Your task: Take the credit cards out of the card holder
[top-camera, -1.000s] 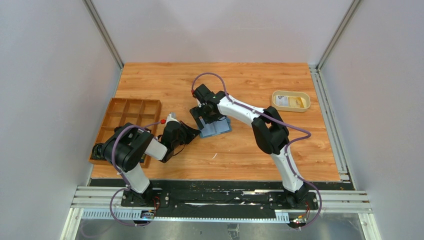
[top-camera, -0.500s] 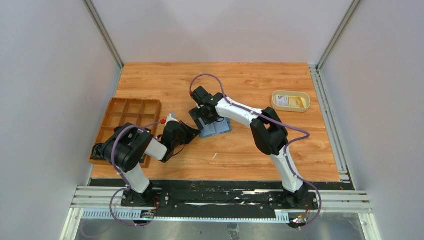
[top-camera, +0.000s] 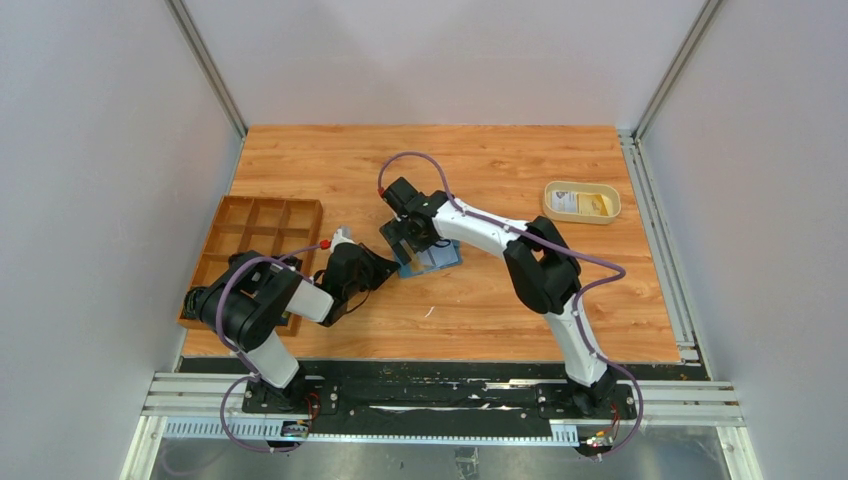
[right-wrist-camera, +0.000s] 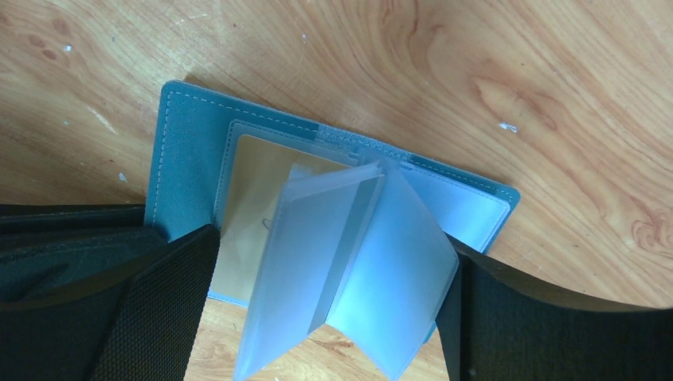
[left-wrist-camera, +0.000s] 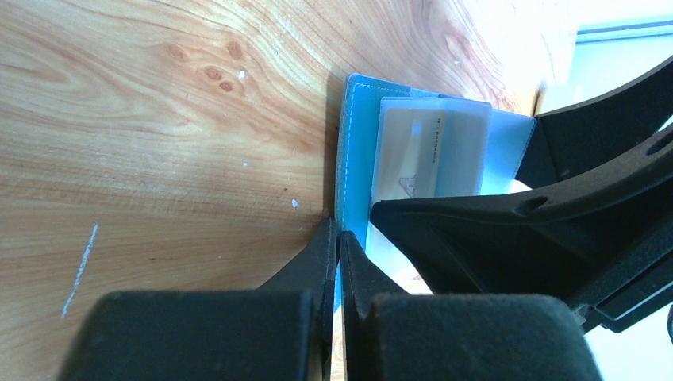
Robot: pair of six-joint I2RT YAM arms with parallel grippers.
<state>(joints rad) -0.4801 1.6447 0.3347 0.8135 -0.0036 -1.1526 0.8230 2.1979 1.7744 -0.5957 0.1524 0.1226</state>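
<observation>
The left gripper [left-wrist-camera: 337, 238] pinches the holder [right-wrist-camera: 186, 155] by its edge to steady it while the right gripper [right-wrist-camera: 325, 266], jaws wide, straddles the sleeves [right-wrist-camera: 397, 270] for a card [right-wrist-camera: 250, 198].

The top external camera sits high above and behind the near edge of the table [top-camera: 500, 170], looking down and forward over its whole surface, so the card holder [top-camera: 430, 258] appears small near the middle. The left wrist camera is low and very close on the card holder's left, facing along the wood toward its stitched edge. The right wrist camera looks steeply down from close above it. All three views share the card holder and the wood around it.
</observation>
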